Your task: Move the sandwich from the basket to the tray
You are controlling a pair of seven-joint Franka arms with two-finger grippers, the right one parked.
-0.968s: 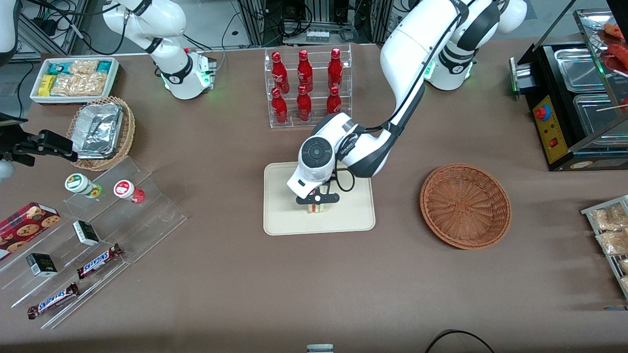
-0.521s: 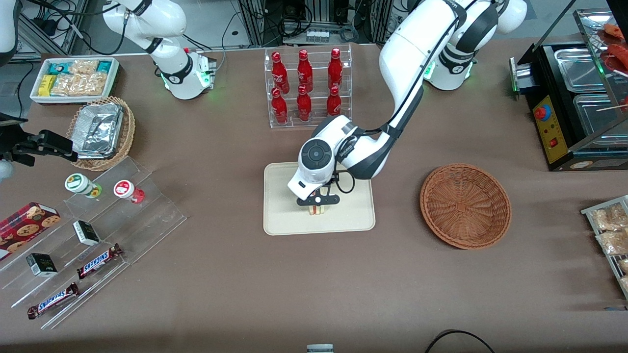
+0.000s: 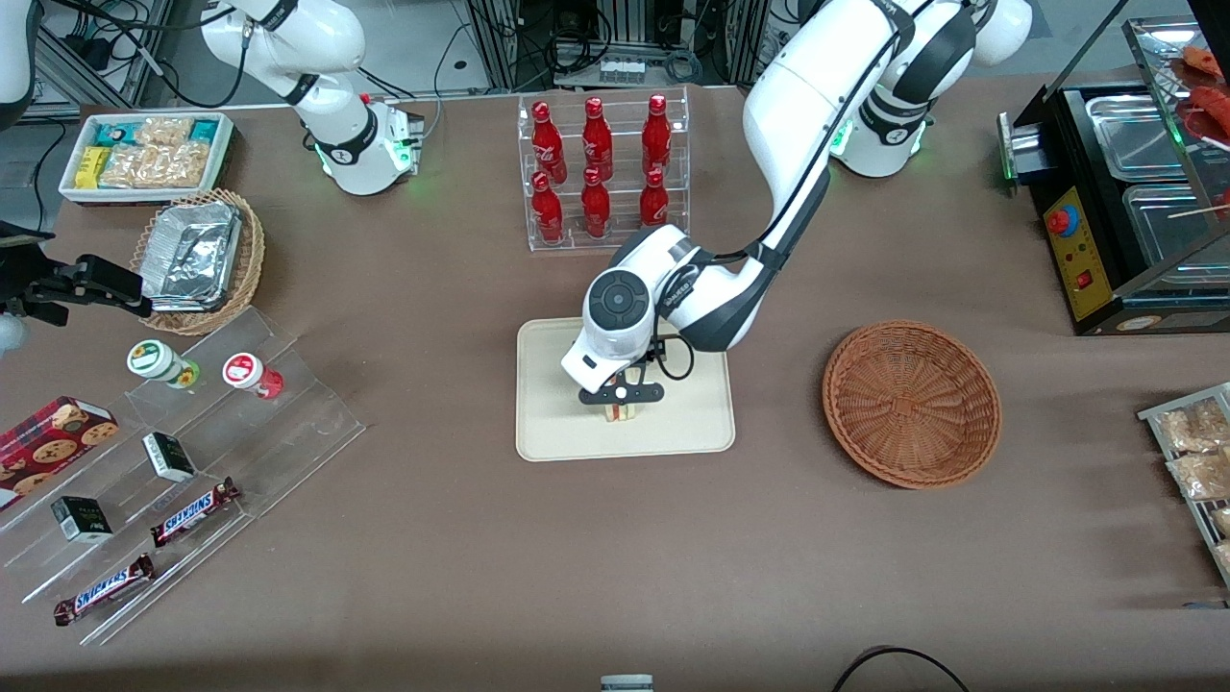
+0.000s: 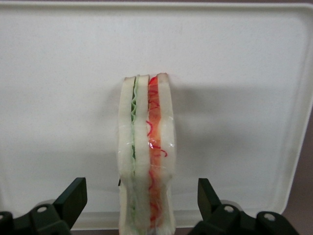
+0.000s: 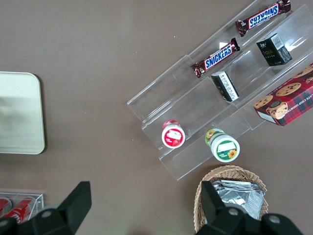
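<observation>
From the front, my gripper [image 3: 622, 393] hangs over the flat cream-beige rectangular tray [image 3: 554, 430], low above its middle. The small triangular wedge of pale bread with orange and green filling, the sandwich [image 3: 622, 411], stands on the tray directly beneath my fingers, its striped cut edge facing the front camera. The round reddish-brown woven wicker basket [image 3: 911, 404] sits well apart on the brown table, toward my own arm's end, and nothing lies in it.

Through my wrist camera, the sandwich [image 4: 146, 156] stands upright on its edge between my two black fingertips [image 4: 73, 198], with clear pale tray [image 4: 234, 73] showing on each side of it. So my fingers are spread wide and touch nothing; the bread carries itself. Its long axis runs straight away from my palm, its layers in line with the gap, and it sits about midway between the tips.

I judge the drop done. What matters next is a straight lift, since any sideways drift would bring a fingertip against this narrow standing wedge and tip it.
</observation>
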